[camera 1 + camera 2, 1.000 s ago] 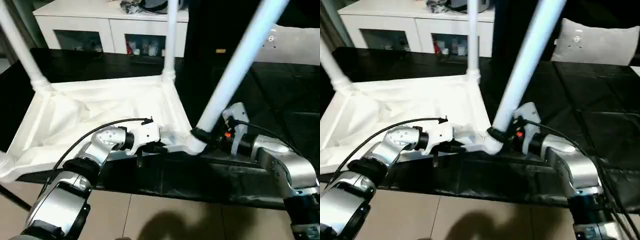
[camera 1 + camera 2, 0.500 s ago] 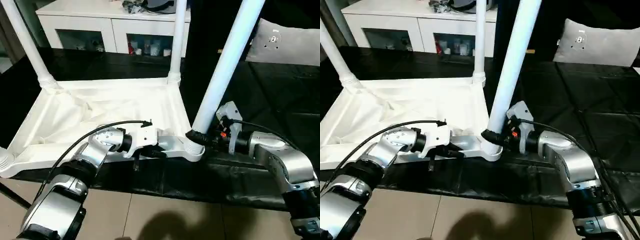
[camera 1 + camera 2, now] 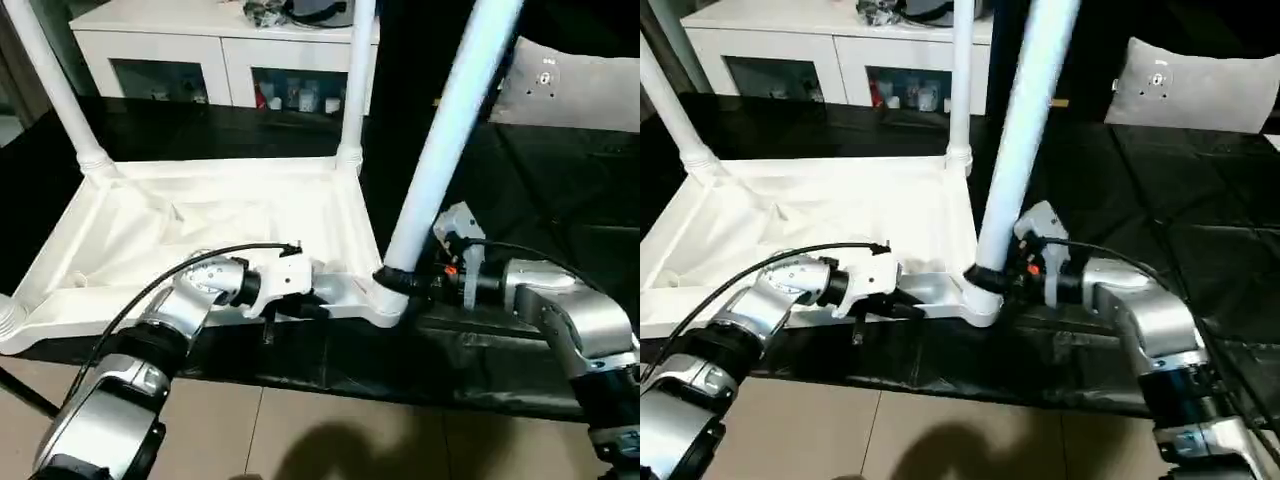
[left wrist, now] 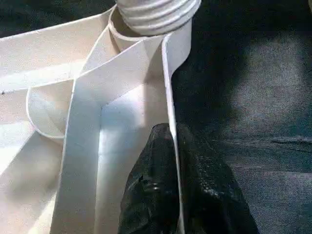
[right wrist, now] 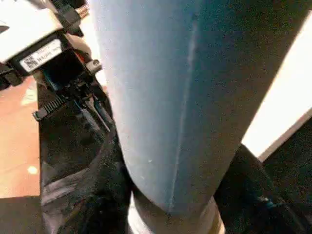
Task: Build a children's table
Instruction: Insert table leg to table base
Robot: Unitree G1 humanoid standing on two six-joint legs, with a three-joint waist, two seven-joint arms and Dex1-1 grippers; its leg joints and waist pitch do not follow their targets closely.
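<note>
The white tabletop (image 3: 200, 220) lies upside down on a black surface, ribbed underside up. Two white legs stand in its far corners, one at the left (image 3: 55, 80) and one at the right (image 3: 355, 80). A third leg (image 3: 440, 130) rises from the near right corner socket (image 3: 385, 300), leaning slightly right. My right gripper (image 3: 405, 283) is shut around this leg's base, and its black fingers (image 5: 97, 195) hug the tube. My left gripper (image 3: 305, 300) is shut on the tabletop's near rim, where its fingers (image 4: 156, 195) pinch the thin wall just beside that socket.
A white cabinet (image 3: 200, 50) with glass doors stands behind the black surface (image 3: 560, 200). A grey cushion (image 3: 580, 85) lies at the far right. The surface's front edge runs just below my grippers, with beige floor (image 3: 350, 430) beneath.
The leg in my right gripper has swung from a strong rightward lean to more upright. The camera has barely shifted. Both grips are unchanged.
</note>
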